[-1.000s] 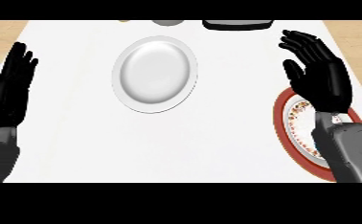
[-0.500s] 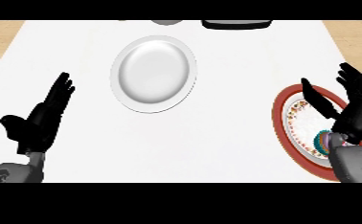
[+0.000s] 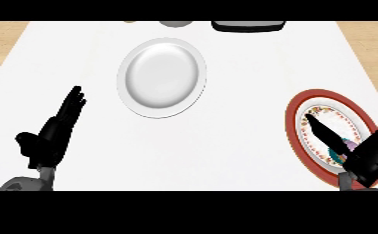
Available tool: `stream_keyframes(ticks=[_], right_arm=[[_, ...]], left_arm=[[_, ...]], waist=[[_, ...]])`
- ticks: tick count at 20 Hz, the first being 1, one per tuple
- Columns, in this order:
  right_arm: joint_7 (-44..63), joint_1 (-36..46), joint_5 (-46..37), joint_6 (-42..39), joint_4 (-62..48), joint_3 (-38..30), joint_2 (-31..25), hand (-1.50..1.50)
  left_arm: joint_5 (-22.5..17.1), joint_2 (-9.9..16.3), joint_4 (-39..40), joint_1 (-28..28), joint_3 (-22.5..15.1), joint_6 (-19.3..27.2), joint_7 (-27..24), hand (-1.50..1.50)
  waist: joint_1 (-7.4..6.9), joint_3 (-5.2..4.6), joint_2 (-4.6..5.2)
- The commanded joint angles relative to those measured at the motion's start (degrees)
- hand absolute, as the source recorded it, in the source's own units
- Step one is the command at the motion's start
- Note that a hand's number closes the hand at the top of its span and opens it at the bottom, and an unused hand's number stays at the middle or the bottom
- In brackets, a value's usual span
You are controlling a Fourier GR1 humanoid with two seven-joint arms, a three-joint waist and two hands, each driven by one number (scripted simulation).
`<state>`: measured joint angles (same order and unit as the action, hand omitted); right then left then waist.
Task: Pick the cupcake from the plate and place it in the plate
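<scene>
A white counter (image 3: 236,128) fills the head view, with a strip of wooden floor showing at its far left and far right corners. A plain white plate (image 3: 161,77) lies left of centre in the far half of the counter, with nothing on it. At the near right sits a red-rimmed plate (image 3: 325,109) with a patterned inner band, its near part running toward the lower right corner of the view.

The right hand (image 3: 353,155) is over this red-rimmed plate, coming in from the lower right corner, with one straight finger pointing up and left across the plate's pale centre. Under the hand a small patch of teal and pink shows, which is likely the cupcake (image 3: 341,154); most of it is hidden by the hand, and I cannot tell whether the fingers are closed round it.

The left hand (image 3: 53,134) rests at the near left, well apart from both plates, fingers straight and close together, holding nothing.

Along the far edge stand a dark tray-like object (image 3: 248,26) and a small grey item (image 3: 174,23), both cut off by the view.
</scene>
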<state>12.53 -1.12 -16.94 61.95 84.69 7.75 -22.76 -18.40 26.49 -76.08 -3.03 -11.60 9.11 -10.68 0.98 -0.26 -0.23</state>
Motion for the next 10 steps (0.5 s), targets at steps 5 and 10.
stream_keyframes(ticks=[5,10], right_arm=[[25.6,-7.8,-12.1,-11.9,6.1,-0.2,-7.8,-1.50],[41.5,-10.3,-16.1,-24.4,13.3,2.6,-11.3,-1.50]], left_arm=[[0.6,-0.8,0.4,-0.4,-0.1,0.0,1.0,0.00],[0.6,-0.2,0.3,-0.4,0.8,-0.5,0.3,0.00]], waist=[[0.17,-0.32,0.21],[-0.52,-0.25,0.20]])
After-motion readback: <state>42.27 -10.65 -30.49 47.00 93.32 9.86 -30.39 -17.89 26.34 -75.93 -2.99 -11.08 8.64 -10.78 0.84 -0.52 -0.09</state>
